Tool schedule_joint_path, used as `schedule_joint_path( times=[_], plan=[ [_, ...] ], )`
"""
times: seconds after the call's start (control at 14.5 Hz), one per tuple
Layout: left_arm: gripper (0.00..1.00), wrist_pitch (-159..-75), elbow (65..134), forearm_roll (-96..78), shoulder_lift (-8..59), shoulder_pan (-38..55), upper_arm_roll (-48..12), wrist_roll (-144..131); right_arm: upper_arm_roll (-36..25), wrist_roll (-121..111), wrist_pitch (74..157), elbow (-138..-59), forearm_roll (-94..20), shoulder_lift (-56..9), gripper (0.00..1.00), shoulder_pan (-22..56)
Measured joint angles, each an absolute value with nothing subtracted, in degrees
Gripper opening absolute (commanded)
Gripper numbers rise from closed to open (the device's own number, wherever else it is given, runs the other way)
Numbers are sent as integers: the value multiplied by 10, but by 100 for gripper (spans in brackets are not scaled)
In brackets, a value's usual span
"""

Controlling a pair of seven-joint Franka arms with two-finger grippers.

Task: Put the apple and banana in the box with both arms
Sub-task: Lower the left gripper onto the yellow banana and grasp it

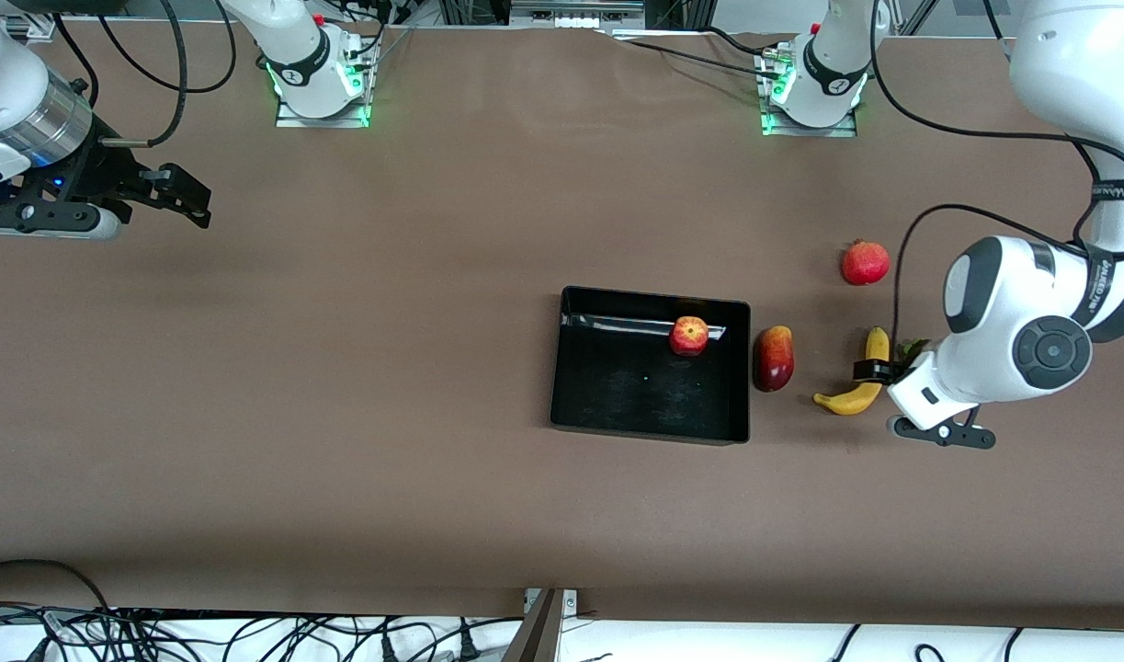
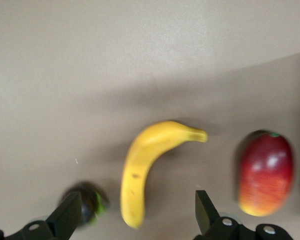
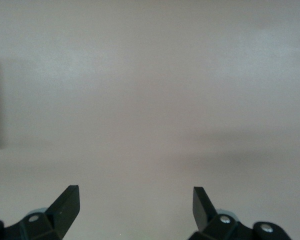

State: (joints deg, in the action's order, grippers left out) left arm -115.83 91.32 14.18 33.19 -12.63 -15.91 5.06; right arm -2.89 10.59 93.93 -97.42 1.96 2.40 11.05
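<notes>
A: Box (image 1: 562, 368) sits mid-table, a bit toward the left arm's end. Apple (image 1: 688, 336) is inside it, close against the wall nearest the robot bases, toward the corner on the mango side. Rest of the box floor bare.

B: And the banana (image 1: 857, 382)?

A: On the table, outside the box, toward the left arm's end. Mango (image 1: 773, 359) lies between it and the box, just beside the box wall, not touching as far as I can tell. Banana and mango are apart, a strip of bare table between them.

B: Left gripper (image 1: 879, 370)?

A: Still well above the banana. In the left wrist view its fingers (image 2: 66, 216) stand wide, one on each side of the banana (image 2: 145, 167), not closed on it. A dark roundish thing with green on it (image 2: 90, 202) sits by one finger; can't tell what it is. Mango (image 2: 266, 172) shows off to the side.

B: Anything else near?

A: Plain red round fruit (image 1: 865, 262) farther from the front camera than the banana, well apart from it.

B: Right gripper (image 1: 189, 198)?

A: Up over bare table at the right arm's end, waiting. Jaws wide, nothing between its fingers (image 3: 65, 205). Plenty of open table from there to the box.
</notes>
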Motion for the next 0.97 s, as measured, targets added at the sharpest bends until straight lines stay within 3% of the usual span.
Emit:
schedule_joint_path(
  times=[0.28,0.48,0.55,0.62,0.69,0.83,0.97],
  plan=[
    [100,-1302,1011,146,338,-162,-159,133,-29,106,940,-974,0,24,100,111],
    [100,-1334,1051,146,339,-166,-160,139,-29,106,940,-973,-3,24,100,111],
    [89,-1336,1055,146,341,-166,-160,139,-29,106,940,-973,-3,24,100,111],
    [66,-1339,1057,146,344,-166,-161,138,-29,106,940,-973,-3,24,100,111],
    [56,-1340,1059,146,347,-166,-161,138,-29,106,940,-973,-3,24,100,111],
    [25,-1351,1061,146,356,-166,-159,138,-29,106,940,-973,-3,24,100,111],
    [2,-1362,1061,146,364,-167,-156,138,-29,106,940,-973,-3,24,100,111]
  ],
)
